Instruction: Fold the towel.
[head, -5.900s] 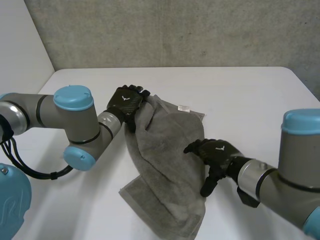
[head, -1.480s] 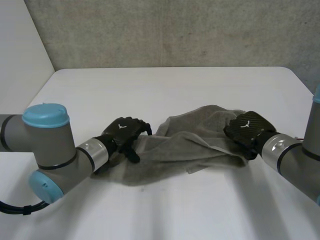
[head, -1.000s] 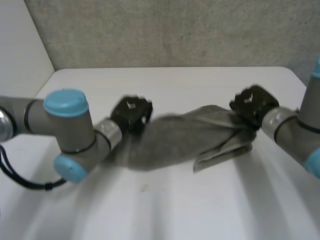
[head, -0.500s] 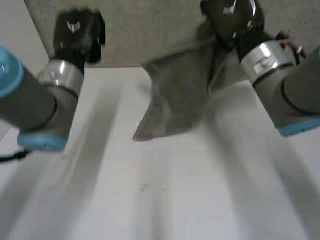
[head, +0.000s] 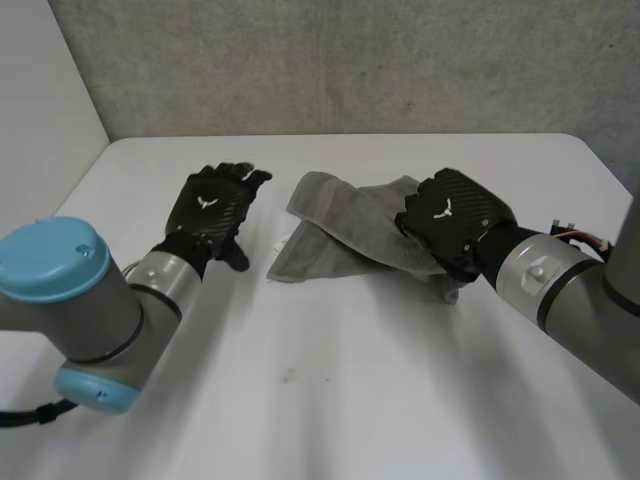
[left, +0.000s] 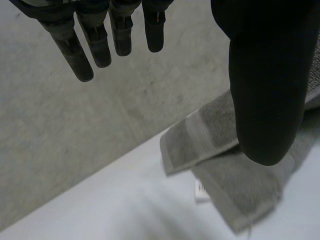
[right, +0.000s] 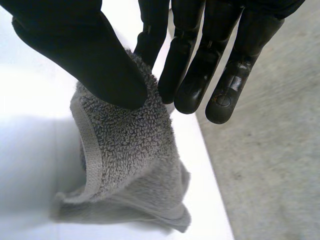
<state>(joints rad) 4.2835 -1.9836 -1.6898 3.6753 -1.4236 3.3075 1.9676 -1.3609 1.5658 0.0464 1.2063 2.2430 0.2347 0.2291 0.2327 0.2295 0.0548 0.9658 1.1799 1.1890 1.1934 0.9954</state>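
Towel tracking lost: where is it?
Head view: the towel lies crumpled on the table, right end pinched by the right hand, open left hand apart at its left.

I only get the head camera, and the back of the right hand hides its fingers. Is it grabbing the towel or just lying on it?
Observer: Grabbing. The right wrist view shows the right hand pinching the hemmed edge of the towel between its thumb and fingers.
Operator: Is the left hand holding anything on its palm side?
Observer: No. The left wrist view shows the left hand with straight fingers and nothing held in them.
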